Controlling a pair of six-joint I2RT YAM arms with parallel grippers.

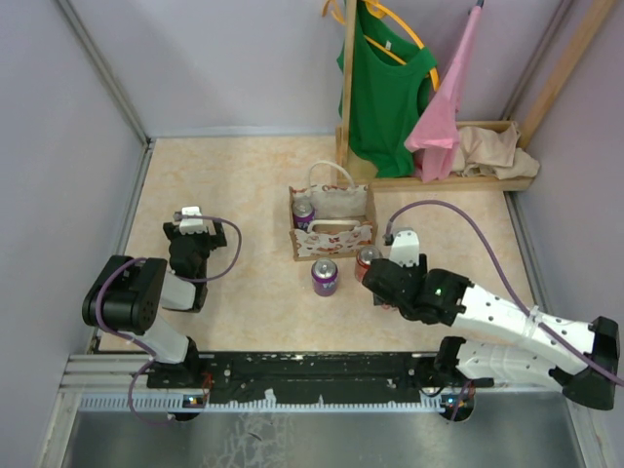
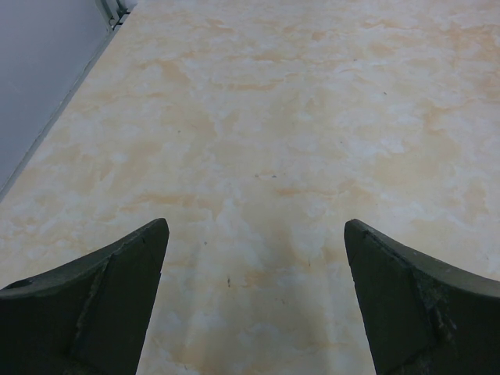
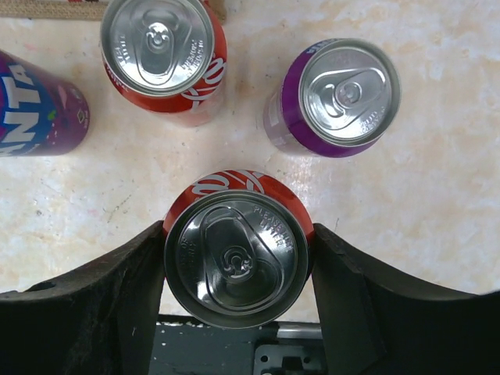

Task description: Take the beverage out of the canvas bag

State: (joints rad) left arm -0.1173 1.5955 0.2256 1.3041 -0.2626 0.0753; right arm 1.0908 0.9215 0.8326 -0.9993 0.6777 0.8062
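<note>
The canvas bag (image 1: pixel 332 223) stands upright mid-table, cream with a red floral print, and a purple can (image 1: pixel 303 212) shows inside its left end. In front of it stand a purple can (image 1: pixel 324 277) (image 3: pixel 337 97) and a red can (image 1: pixel 368 260) (image 3: pixel 165 54). My right gripper (image 1: pixel 378 278) (image 3: pixel 238 231) is shut on another upright red can (image 3: pixel 237 259), one finger on each side of it. A purple Fanta can (image 3: pixel 37 105) shows at the left edge of the right wrist view. My left gripper (image 1: pixel 191 244) (image 2: pixel 256 228) hangs open over bare table, far left of the bag.
A wooden rack (image 1: pixel 347 88) at the back right carries a green shirt (image 1: pixel 390 93) and a pink garment (image 1: pixel 445 107). A plain beige cloth (image 1: pixel 497 151) lies on its base. Walls close in the left, right and back sides.
</note>
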